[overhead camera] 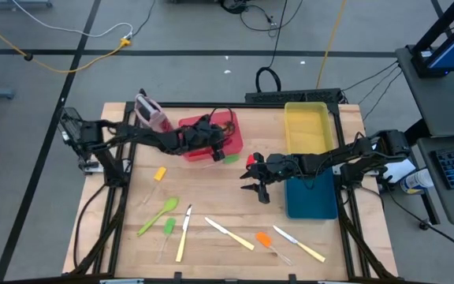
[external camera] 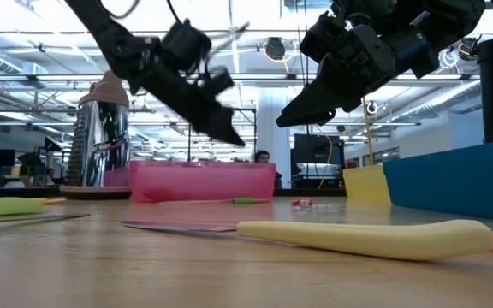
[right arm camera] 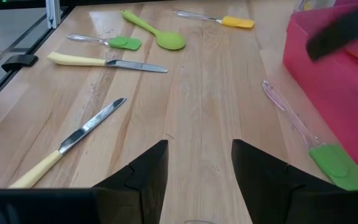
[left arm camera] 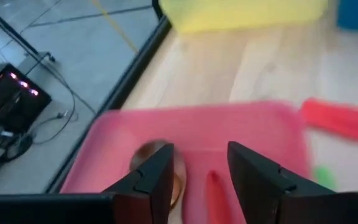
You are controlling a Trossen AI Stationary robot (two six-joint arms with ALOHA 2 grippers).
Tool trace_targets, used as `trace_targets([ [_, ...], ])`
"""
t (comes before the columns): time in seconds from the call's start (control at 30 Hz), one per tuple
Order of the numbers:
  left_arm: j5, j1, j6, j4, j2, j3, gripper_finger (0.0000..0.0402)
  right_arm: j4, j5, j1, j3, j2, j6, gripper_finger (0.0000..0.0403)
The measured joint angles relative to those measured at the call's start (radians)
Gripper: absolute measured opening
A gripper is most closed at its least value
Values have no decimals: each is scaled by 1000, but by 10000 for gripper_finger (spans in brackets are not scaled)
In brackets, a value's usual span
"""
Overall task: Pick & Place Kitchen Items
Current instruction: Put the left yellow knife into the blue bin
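My left gripper (left arm camera: 201, 152) hovers open over the red tray (overhead camera: 233, 126), touching nothing. Below it in the tray lie a wooden spoon (left arm camera: 160, 155) and a red spoon (left arm camera: 213, 186). A green-headed spatula (right arm camera: 319, 149) lies on the table against the tray's near side, and a red spatula head (left arm camera: 340, 118) lies beside it. My right gripper (overhead camera: 254, 188) hangs open above the table's middle, empty. Nearer the front edge lie a green spoon (overhead camera: 158, 215), a green spatula (overhead camera: 168, 229), a yellow-headed spatula (overhead camera: 160, 173), an orange spatula (overhead camera: 265, 239) and three cream-handled knives (overhead camera: 228, 233).
A yellow tray (overhead camera: 306, 126) stands at the far right with a blue tray (overhead camera: 310, 201) in front of it, close to my right arm. A pink-and-grey upright container (overhead camera: 150, 113) stands left of the red tray. Bare wood lies between the trays and the utensils.
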Motion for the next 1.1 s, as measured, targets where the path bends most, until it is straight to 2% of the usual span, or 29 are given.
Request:
trace_targets([
  [0.2, 1, -82, -34, -92, -127, 1, 152, -5, 0, 0, 0, 0, 0, 169],
  [0.37, 2, -169, -153, -225, -216, 1, 152, -6, 0, 0, 0, 0, 0, 169],
  [0.53, 4, -276, -377, -339, -262, 0, 152, -8, 0, 0, 0, 0, 0, 169],
  [0.73, 140, -437, -641, -367, -257, 1, 152, -14, 0, 0, 0, 0, 0, 169],
  [0.97, 74, -625, -984, -397, -249, 2, 152, -28, 0, 0, 0, 0, 0, 169],
  [1.1, 72, -695, -1183, -524, -246, 44, 152, -23, 0, 0, 0, 0, -1, 169],
])
